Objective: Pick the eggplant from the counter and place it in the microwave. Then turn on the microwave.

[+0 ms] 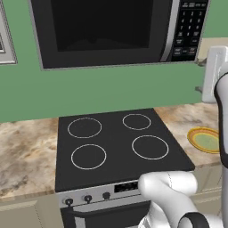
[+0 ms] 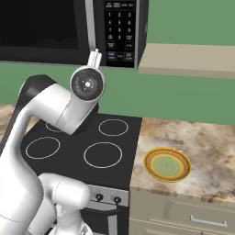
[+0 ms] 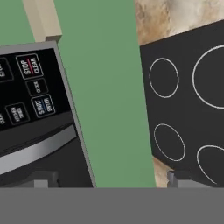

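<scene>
hand (image 3: 107, 178) wide open, holding nothing, raised just beside the microwave (image 2: 69, 30) keypad's lower corner. microwave: glossy black box, silver-grey trim, dark glass door shut, start and stop buttons readable in the hand view. flat black stove (image 1: 116, 144), four thin white rings. marbled beige worktop (image 2: 202, 147) carries a round yellow-rimmed green plate (image 2: 167, 164).

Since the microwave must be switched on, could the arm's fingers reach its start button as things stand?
Probably yes: the open fingers hover close to the start button, with nothing between them.
</scene>
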{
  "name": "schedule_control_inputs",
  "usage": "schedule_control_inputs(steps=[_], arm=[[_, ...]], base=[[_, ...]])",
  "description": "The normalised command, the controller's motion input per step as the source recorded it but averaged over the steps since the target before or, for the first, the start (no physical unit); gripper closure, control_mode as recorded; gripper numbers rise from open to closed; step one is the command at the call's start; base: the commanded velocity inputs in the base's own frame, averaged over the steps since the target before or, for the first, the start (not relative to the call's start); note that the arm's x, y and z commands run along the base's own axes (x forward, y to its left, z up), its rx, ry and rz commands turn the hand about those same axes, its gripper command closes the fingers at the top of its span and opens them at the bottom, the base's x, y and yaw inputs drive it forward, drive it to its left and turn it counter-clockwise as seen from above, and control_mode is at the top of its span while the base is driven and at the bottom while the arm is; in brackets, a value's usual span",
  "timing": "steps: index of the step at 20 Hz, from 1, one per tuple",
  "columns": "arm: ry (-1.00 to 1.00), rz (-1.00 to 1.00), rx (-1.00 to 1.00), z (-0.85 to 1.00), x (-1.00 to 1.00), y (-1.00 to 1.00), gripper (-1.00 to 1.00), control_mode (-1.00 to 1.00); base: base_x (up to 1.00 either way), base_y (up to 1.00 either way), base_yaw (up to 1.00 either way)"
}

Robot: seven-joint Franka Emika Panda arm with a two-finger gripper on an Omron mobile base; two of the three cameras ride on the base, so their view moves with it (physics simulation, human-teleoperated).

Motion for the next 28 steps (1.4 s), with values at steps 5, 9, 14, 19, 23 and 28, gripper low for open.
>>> schedule_control_inputs(steps=[5,9,14,19,23,28], arm=[[-0.08,0.09,0.00,0.00,0.19,0.00,-1.00,-1.00],[-0.06,0.06,0.00,0.00,0.19,0.02,-1.00,-1.00],[-0.01,0.01,0.00,-0.01,0.21,0.11,-1.00,-1.00],[0.00,0.00,0.00,0.01,0.27,0.06,-1.00,-1.00],[0.00,0.01,0.00,0.03,0.25,0.00,-1.00,-1.00],[0.00,0.01,0.00,0.00,0.22,-0.03,-1.00,-1.00]], base=[[0.00,0.00,0.00],[0.00,0.00,0.00],[0.00,0.00,0.00],[0.00,0.00,0.00],[0.00,0.00,0.00],[0.00,0.00,0.00]])
